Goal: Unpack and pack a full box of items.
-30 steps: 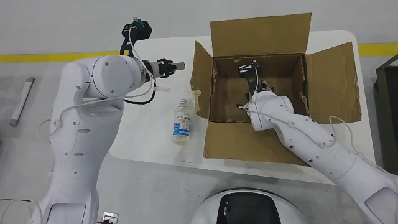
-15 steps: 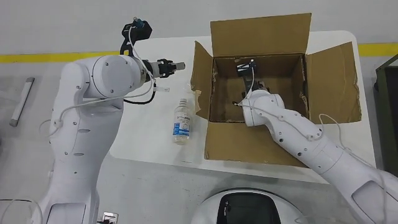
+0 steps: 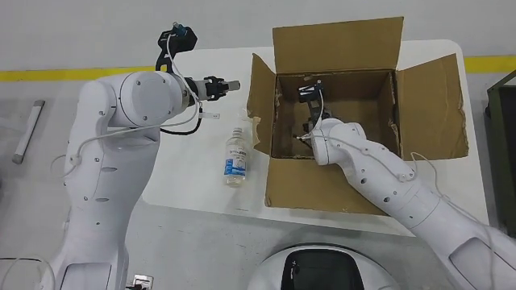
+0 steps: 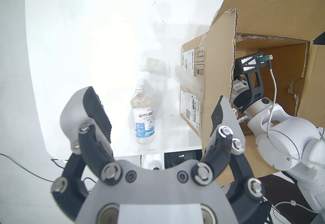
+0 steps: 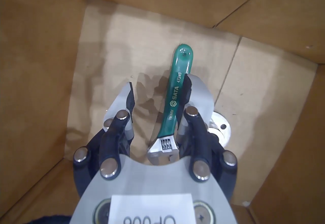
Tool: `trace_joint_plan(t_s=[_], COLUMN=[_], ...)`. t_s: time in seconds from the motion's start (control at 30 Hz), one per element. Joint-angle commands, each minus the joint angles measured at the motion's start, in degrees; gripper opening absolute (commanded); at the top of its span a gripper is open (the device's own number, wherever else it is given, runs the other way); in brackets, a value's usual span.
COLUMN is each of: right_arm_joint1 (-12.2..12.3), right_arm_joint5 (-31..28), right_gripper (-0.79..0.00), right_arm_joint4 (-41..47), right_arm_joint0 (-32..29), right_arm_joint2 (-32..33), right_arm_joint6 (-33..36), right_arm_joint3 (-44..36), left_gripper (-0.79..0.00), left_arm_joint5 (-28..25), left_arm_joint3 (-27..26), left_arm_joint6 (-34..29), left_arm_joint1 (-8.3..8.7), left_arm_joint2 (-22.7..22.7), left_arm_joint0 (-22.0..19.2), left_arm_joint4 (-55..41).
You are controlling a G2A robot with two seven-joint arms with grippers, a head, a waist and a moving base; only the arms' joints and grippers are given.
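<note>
Since the unpacking is judged to be underway, we record items from largest to smallest. On the white tabletop [image 3: 185, 169] the cardboard box [image 3: 330, 44] stands with all flaps open. A clear plastic bottle [image 3: 235, 159] lies on its side at nine o'clock of the box, just beside its wall.

The left gripper [image 4: 157, 110] hangs above the tabletop near ten o'clock of the box, wide open and empty. The right gripper [image 5: 159, 90] is down inside the box toward the nine o'clock wall. It is open, and its fingers straddle the green-handled adjustable wrench [image 5: 175, 92]. One pad touches the handle and the other stands apart.

The wrench appears to lie on the box floor with its steel head toward the palm. A small round metal flange [image 5: 221, 129] lies just beside it.

In our judgement the wrench is rigid, dense for its size and head-heavy. The glossy handle coating is likely slippery. We advise a firm hold on the handle close to the head, so the head cannot swing down or slide through the pads.
</note>
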Motion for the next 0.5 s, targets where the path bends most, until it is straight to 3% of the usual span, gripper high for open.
trace_joint_plan(t_s=[0.0,0.47], right_arm_joint1=[-0.02,-1.25], right_arm_joint5=[0.89,-0.14], right_gripper=[-0.443,-0.471], right_arm_joint4=[-0.81,-4.6], right_arm_joint0=[-0.38,-1.55], right_arm_joint2=[0.75,1.31], right_arm_joint6=[-0.08,1.56], right_arm_joint3=[-0.4,1.41], left_gripper=[0.0,0.0], left_arm_joint5=[0.0,0.0], left_arm_joint3=[0.0,0.0], left_arm_joint6=[0.0,0.0], left_arm_joint1=[0.0,0.0], left_arm_joint2=[0.0,0.0], left_arm_joint0=[0.0,0.0], left_arm_joint4=[0.0,0.0])
